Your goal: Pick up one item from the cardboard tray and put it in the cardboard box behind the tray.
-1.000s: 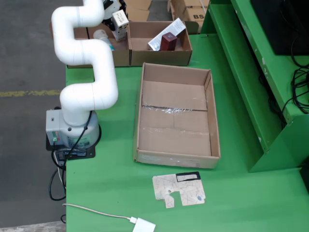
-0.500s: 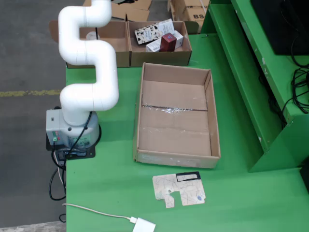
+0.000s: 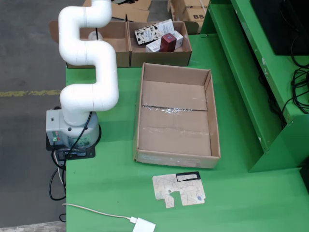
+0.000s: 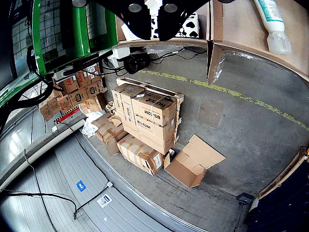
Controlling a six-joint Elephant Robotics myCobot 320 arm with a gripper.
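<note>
Since a second ago the black-and-white patterned carton (image 3: 147, 33) has left the end of the white arm (image 3: 89, 63), where it hung over the left back box (image 3: 121, 55); it now lies in the right back box (image 3: 159, 58), as it did half a second ago, and the arm's pose is unchanged from that frame. In the fixed view the carton rests tilted against the box's rear left corner, touching a white packet (image 3: 178, 37) and just beside a dark red box (image 3: 168, 42); the arm rises from its base at the table's left edge and bends up out of the top of the picture, so its tip is hidden there. The wide cardboard tray (image 3: 174, 133) sits in front of the two back boxes on the green table (image 3: 111, 193), its taped floor bare; a printed card scrap (image 3: 179, 189) lies near the tray's front wall, and a white adapter (image 3: 144, 225) with its cable lies at the front edge.

In the wrist view the gripper (image 4: 147, 17) is only a dark shape at the top edge, with the patterned carton just beyond it; I cannot tell whether it is released or clenched; a white tube (image 4: 270, 19) lies in the neighbouring box at upper right.
</note>
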